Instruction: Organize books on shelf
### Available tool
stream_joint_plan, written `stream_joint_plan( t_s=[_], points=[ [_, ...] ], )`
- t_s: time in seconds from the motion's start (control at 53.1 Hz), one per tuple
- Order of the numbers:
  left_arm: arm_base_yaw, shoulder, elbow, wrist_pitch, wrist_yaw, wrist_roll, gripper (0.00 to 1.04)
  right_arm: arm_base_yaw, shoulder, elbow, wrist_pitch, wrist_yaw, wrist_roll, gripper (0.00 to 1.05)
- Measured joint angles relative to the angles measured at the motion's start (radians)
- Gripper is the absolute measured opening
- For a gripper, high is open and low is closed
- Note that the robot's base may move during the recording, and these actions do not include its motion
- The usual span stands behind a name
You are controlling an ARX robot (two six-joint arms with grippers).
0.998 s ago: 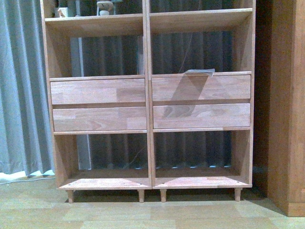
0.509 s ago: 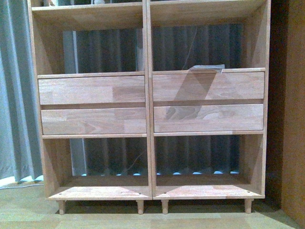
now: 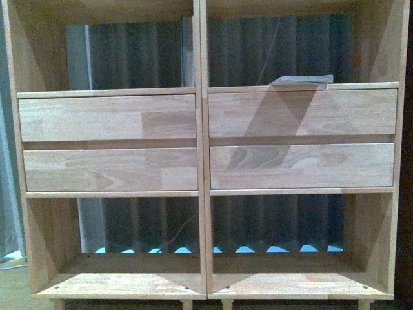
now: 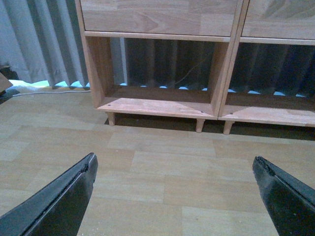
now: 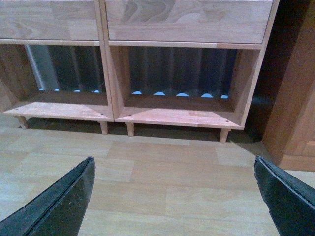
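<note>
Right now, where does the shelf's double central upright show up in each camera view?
Front view: the double central upright runs full height, just left of centre.
Left wrist view: the upright divides the two bottom compartments, under the drawer fronts.
Right wrist view: the upright likewise divides the bottom compartments.
Shared landmark: the two short legs beneath it.

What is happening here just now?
A two-armed robot faces the wooden shelf at close range. Its left tool and right tool are both open and empty, above the floor. No book is being held; only a thin flat item lies atop the right drawers.
</note>
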Motion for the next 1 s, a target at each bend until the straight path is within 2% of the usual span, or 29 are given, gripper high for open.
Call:
stream_joint_plan(
  t_s=[0.998],
  points=[
    [-0.001,0.0,0.0,0.0,0.0,0.0,0.97,0.0,0.0,0.0,0.0,-0.001,0.0,0.98]
  ],
)
